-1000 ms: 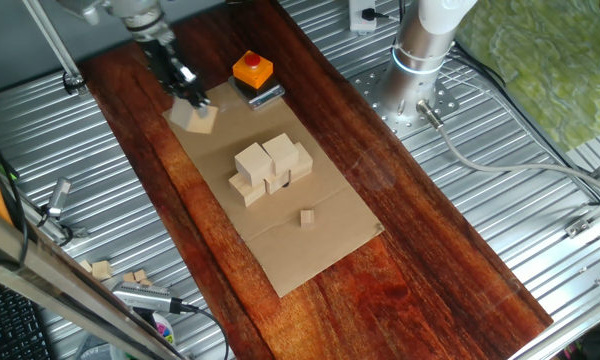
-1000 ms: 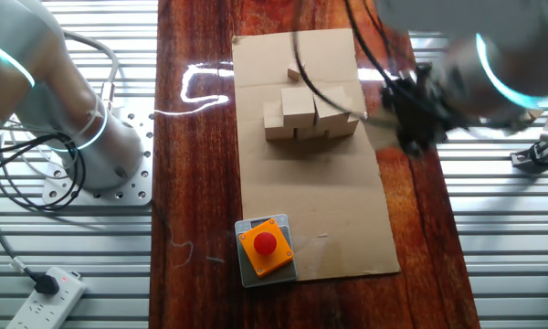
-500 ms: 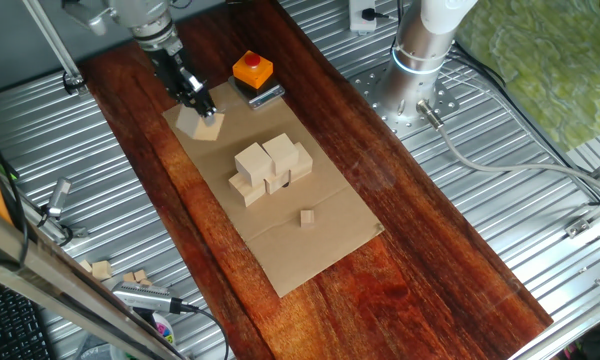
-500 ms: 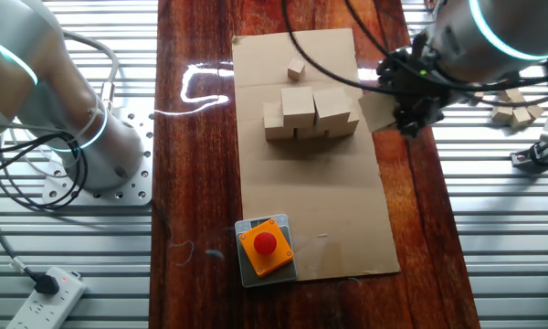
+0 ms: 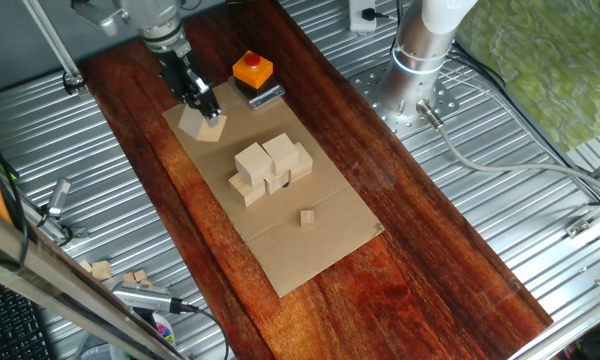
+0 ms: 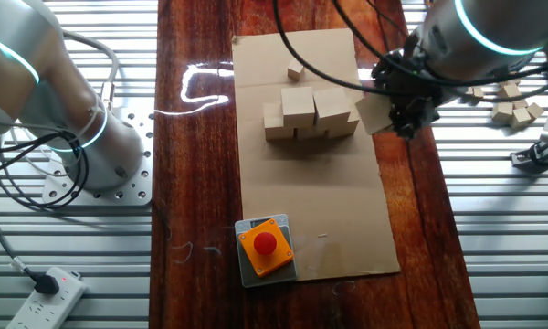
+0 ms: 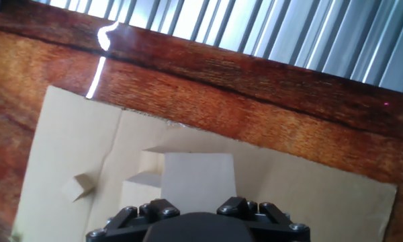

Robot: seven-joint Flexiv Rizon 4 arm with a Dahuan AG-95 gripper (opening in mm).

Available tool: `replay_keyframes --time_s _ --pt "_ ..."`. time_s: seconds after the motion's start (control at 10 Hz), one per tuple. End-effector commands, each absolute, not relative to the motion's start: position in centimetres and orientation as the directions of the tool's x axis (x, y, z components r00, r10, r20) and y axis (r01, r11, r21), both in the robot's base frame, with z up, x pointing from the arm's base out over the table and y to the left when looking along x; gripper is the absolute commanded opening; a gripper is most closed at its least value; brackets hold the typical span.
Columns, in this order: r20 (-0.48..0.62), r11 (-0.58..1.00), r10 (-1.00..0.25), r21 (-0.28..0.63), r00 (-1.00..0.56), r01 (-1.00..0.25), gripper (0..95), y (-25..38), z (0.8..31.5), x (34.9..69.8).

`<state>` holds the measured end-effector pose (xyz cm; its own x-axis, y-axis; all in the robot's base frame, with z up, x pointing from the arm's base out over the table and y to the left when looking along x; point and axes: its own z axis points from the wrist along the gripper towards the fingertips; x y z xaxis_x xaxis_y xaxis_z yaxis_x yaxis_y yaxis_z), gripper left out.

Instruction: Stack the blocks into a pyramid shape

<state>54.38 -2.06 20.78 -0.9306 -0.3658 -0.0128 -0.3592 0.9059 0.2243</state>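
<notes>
My gripper (image 5: 202, 103) is shut on one pale wooden block (image 5: 202, 126) and holds it above the far left part of the cardboard sheet (image 5: 280, 245). In the other fixed view the gripper (image 6: 404, 108) carries the block (image 6: 373, 112) just right of the stack. The stack (image 5: 270, 165) of several blocks, about three on a lower row, stands mid-sheet (image 6: 309, 114). In the hand view the held block (image 7: 198, 176) fills the space between the gripper's (image 7: 198, 203) two fingers, and the stack (image 7: 145, 176) shows partly behind it.
An orange box with a red button (image 5: 252, 69) stands at the sheet's end (image 6: 266, 245). A tiny wooden cube (image 5: 306, 217) lies on the cardboard beyond the stack (image 6: 295, 71) (image 7: 77, 188). Loose small blocks (image 6: 510, 99) lie on the metal table. The robot base (image 5: 420, 60) stands beside the wooden board.
The gripper has moved with the block from the sheet's outer edge inward, closer to the stack. The stack has not moved.
</notes>
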Motion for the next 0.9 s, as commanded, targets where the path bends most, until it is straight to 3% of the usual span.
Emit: replay_keyframes --time_s 0.1,0.7,0.9 --pt "-0.026 0.907 -0.361 0.225 -0.932 -0.357 0.0 -2.1 19.8 54.2" --pt "-0.060 0.898 -0.377 0.220 -0.924 -0.380 0.0 -2.8 15.5 53.7" --pt "-0.062 0.895 -0.385 0.219 -0.921 -0.389 0.0 -2.9 15.4 53.6"
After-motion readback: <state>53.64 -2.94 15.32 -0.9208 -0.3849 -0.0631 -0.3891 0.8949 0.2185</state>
